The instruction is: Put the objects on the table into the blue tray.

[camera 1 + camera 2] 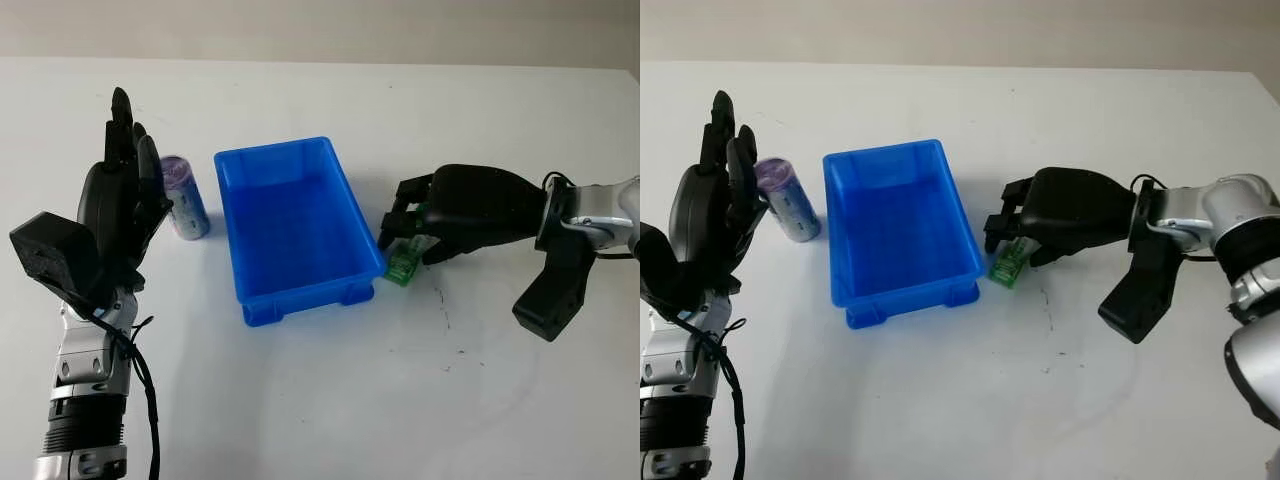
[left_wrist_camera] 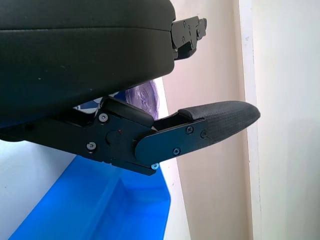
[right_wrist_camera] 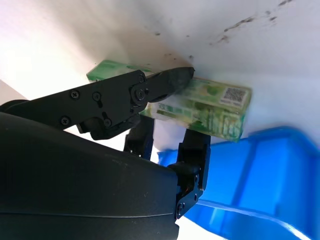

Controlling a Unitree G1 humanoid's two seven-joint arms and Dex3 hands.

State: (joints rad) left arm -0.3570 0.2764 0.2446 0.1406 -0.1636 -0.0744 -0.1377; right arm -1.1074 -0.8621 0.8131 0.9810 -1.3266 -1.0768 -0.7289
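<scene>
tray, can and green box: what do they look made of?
Tray: likely moulded plastic, glossy blue, with thin rimmed walls. Can: probably thin metal, a cylinder with a shiny purple top and a printed wrap. Green box: looks like printed cardboard with a slight sheen, sharp folded edges and a QR code. The right hand is closing its fingers on it.
</scene>
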